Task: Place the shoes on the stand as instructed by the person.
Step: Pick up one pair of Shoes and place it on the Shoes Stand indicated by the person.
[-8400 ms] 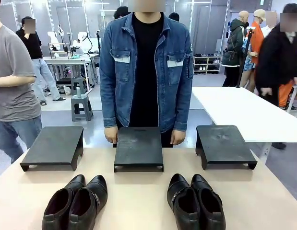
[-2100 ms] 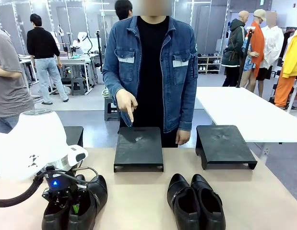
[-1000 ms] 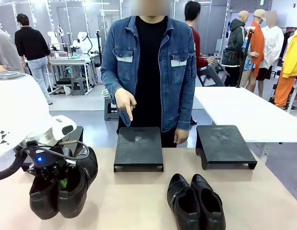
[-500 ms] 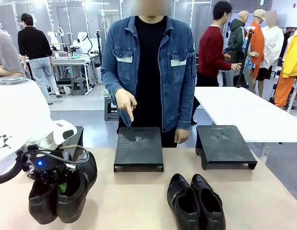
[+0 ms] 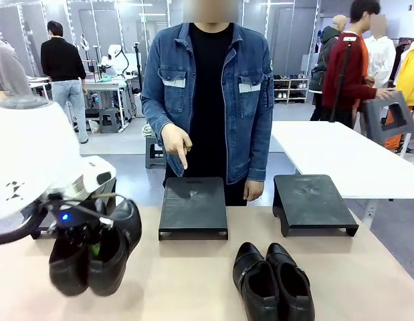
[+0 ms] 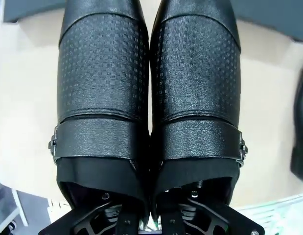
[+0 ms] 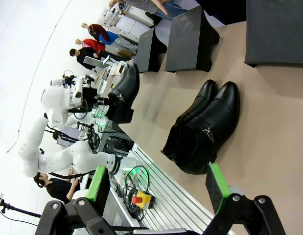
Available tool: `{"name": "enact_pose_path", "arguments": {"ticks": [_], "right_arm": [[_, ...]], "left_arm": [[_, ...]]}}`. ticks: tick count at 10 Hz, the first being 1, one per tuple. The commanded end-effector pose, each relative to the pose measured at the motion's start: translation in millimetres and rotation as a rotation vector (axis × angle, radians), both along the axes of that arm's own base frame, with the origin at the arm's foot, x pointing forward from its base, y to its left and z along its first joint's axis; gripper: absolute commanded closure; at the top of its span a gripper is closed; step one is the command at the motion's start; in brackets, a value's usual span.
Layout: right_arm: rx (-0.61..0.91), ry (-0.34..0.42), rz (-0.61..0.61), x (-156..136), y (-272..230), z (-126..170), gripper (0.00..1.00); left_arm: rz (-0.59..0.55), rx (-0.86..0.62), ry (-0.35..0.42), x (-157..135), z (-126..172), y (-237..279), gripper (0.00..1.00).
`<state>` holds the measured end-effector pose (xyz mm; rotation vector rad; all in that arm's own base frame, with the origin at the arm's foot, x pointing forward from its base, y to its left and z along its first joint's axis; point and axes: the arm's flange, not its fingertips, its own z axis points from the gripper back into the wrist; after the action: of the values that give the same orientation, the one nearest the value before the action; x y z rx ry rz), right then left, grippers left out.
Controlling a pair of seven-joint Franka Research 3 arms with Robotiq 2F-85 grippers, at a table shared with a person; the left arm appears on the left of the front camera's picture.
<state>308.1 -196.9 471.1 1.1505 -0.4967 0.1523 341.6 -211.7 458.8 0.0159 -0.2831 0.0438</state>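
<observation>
My left gripper (image 5: 78, 235) is shut on a pair of glossy black shoes (image 5: 94, 257), which hangs roughly level above the table's left side. In the left wrist view the fingers pinch the two inner walls of this pair (image 6: 150, 93) together. A second pair of shoes (image 5: 273, 281) lies on the table at the front right, also seen as shoes (image 7: 205, 127) beyond my open right gripper (image 7: 156, 176). The person (image 5: 207, 93) in a denim jacket stands at the far side, a finger (image 5: 182, 159) pointing down at the middle stand (image 5: 193, 206).
A black stand (image 5: 314, 200) sits at the far right of the table. Another stand (image 5: 108, 186) at the far left is mostly hidden behind my left arm (image 5: 33, 160). A white table (image 5: 340, 157) stands behind on the right. Other people move in the background.
The left arm has lifted the held pair off the table. The person's pointing hand has come over the middle stand.
</observation>
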Motion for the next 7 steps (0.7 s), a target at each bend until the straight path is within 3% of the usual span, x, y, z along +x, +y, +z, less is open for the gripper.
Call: {"name": "enact_pose_path", "arguments": {"ticks": [1,4,7], "right_arm": [[0.003,-0.012,0.003,-0.8,-0.5,1.1,0.00],[0.003,-0.012,0.003,-0.8,-0.5,1.1,0.00],[0.003,-0.012,0.003,-0.8,-0.5,1.1,0.00]], "left_arm": [[0.010,0.050,-0.074,42.4,27.3,-38.8,0.92],[-0.019,0.069,-0.085,86.0,42.1,-85.4,0.92],[-0.061,0.031,-0.157,135.2,47.7,-143.4,0.92]]}}
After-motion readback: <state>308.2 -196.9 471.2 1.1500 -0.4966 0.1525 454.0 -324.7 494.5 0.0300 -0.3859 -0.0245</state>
